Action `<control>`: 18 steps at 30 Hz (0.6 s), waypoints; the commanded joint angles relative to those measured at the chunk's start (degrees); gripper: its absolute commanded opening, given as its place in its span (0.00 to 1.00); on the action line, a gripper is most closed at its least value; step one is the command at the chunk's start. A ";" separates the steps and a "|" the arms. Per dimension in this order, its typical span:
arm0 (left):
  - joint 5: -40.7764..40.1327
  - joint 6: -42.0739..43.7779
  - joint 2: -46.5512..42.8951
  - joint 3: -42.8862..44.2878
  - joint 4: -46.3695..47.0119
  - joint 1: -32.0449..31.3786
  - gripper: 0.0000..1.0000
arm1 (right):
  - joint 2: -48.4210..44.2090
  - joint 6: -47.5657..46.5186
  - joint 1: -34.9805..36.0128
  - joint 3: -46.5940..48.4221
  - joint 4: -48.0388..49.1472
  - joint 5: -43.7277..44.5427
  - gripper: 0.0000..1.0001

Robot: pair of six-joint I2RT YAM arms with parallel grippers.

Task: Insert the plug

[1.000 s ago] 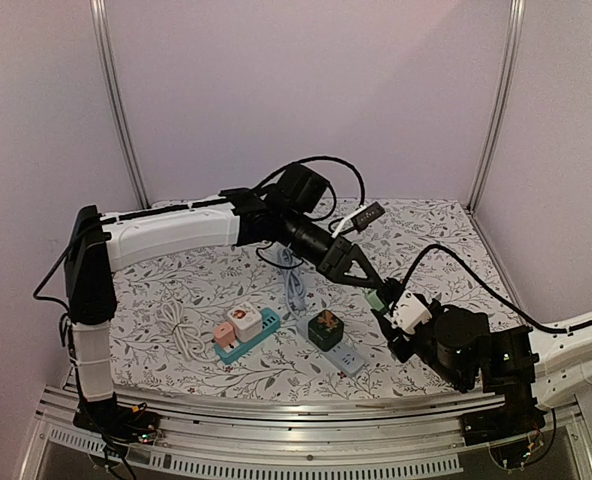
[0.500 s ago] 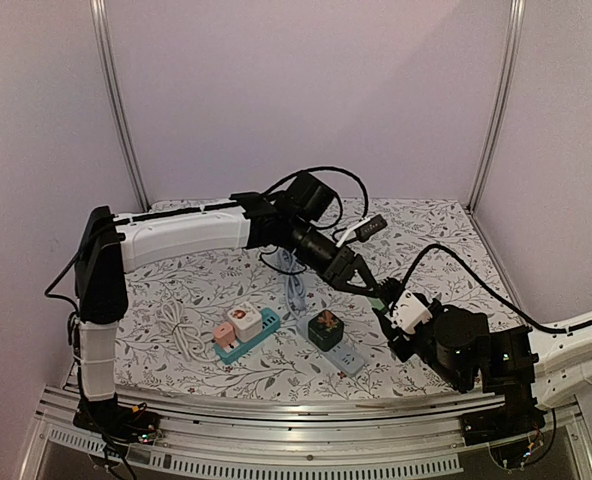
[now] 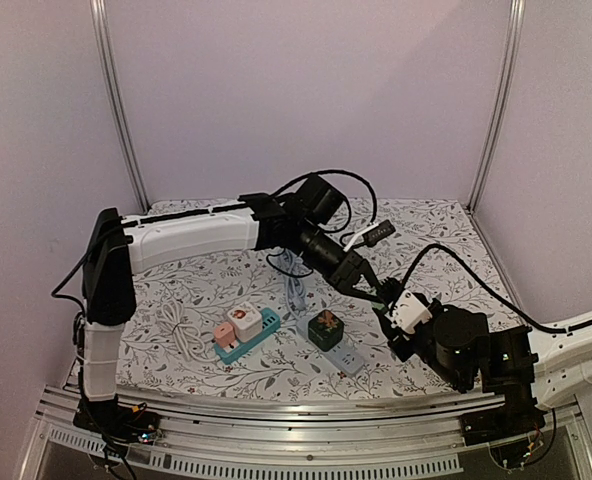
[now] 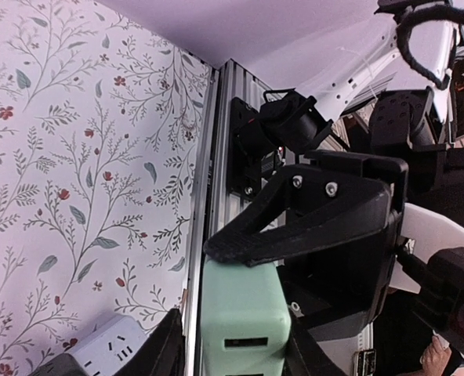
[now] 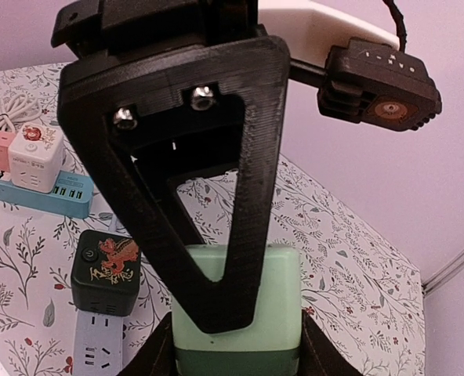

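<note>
Nearest us we see a grey power strip [image 3: 348, 358] on the floral table [image 3: 206, 285]. Just beside it, the right gripper [image 3: 389, 308] grasps a mint-green plug [image 5: 275, 301]. Beyond, the left gripper [image 3: 373, 290] straddles that plug, closing, with a gap on one side.

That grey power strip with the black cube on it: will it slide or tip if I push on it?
Probably slides under sideways push: the grey power strip lies loose on the floral tabletop, nothing visibly bracing it. Tipping seems unlikely, since it is low and flat, though the black cube loads one end.
</note>
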 commanded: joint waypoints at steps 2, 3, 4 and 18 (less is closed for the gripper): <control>-0.58 1.06 1.25 1.84 -1.64 -1.10 0.38 | 0.46 0.58 0.39 1.36 0.85 1.27 0.00; -0.58 1.07 1.43 2.01 -1.75 -1.21 0.37 | 0.46 0.57 0.32 1.44 0.80 1.27 0.00; -0.58 1.12 1.48 2.13 -1.77 -1.19 0.37 | 0.46 0.54 0.33 1.37 0.78 1.19 0.00; -0.51 2.44 2.54 3.67 -3.38 -1.71 0.00 | -0.14 0.95 0.36 1.44 0.38 1.85 0.06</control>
